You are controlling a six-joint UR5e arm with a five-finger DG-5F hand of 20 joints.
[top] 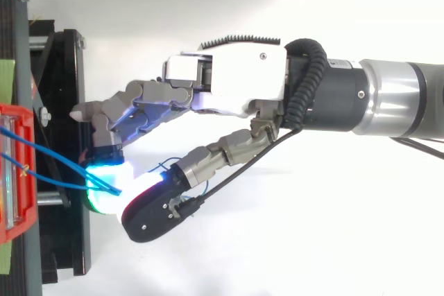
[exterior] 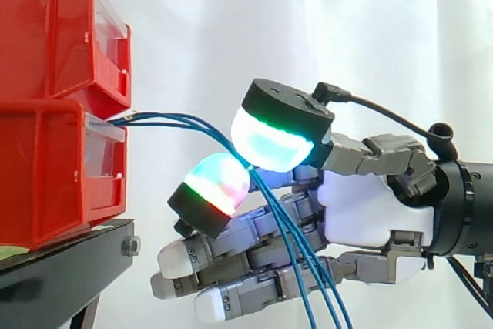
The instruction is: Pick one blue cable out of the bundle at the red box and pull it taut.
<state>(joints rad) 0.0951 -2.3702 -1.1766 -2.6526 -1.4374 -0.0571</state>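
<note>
The grey-and-white robot hand (exterior: 370, 206) pinches the thin blue cables (exterior: 173, 122) between two glowing pads (exterior: 269, 144), just right of the stacked red plastic boxes (exterior: 54, 152). Several strands seem to pass through the pinch, so a pull could tauten more than one, or the strands could slip free.

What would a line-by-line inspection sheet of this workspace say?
Surface: black metal stand under two stacked red plastic bins.
Job's things: thin blue cables come out between the bins.
Clutter: nothing seen.
Hand: robot hand, its glowing fingertips pinching the blue cables; how many, cannot tell.
Cables: from the bins to the pinch, then hanging down past the palm.
Surroundings: white curtain behind.
</note>
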